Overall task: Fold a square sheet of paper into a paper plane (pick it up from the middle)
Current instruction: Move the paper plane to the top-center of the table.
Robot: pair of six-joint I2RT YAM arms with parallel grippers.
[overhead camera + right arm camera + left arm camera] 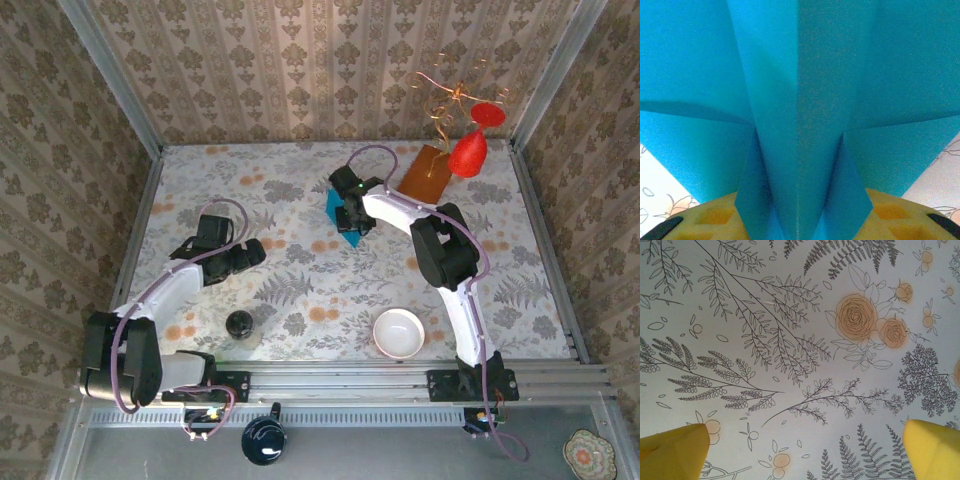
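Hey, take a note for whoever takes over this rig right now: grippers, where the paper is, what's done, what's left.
Left gripper: open, empty, over the tablecloth.
Right gripper: fingers either side of the paper's centre ridge, near the middle of the table; can't tell whether it grips.
Done: paper is creased into a pointed dart shape with a centre fold and side flaps.
Left: probably let go, back off and check the folds.

paper plane [333, 207] mostly hidden beneath right arm [398, 211], left fingers [672, 450] cropped below
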